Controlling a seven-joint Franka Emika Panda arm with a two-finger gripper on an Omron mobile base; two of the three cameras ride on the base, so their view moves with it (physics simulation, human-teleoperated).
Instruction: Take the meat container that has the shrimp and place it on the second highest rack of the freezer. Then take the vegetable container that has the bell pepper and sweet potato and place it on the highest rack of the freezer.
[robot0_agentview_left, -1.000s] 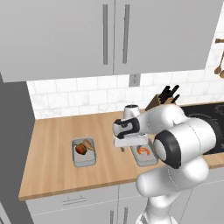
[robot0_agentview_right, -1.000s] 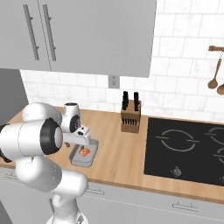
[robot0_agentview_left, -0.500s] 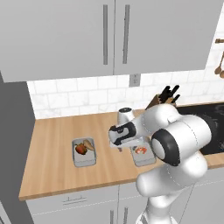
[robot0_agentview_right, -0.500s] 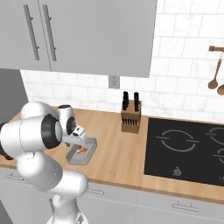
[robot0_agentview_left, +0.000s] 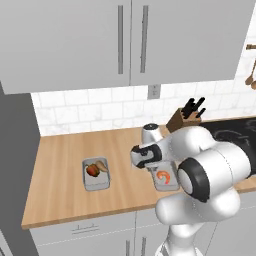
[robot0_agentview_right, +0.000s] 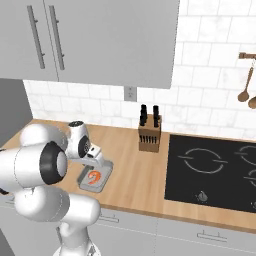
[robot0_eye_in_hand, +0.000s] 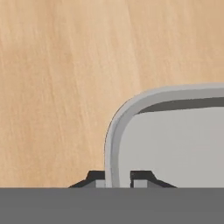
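I see my claw (robot0_eye_in_hand: 118, 176) low over the wooden counter (robot0_eye_in_hand: 57, 78), its two fingertips straddling the rim of the meat container (robot0_eye_in_hand: 175, 140); whether they press it, I cannot tell. The shrimp (robot0_agentview_left: 163, 176) lies in that tray, just beyond the claw.

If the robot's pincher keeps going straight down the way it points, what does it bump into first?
Probably the rim of the shrimp tray: the gripper has one fingertip on each side of that wall, with the wooden counter just beneath, though depth is hard to judge.
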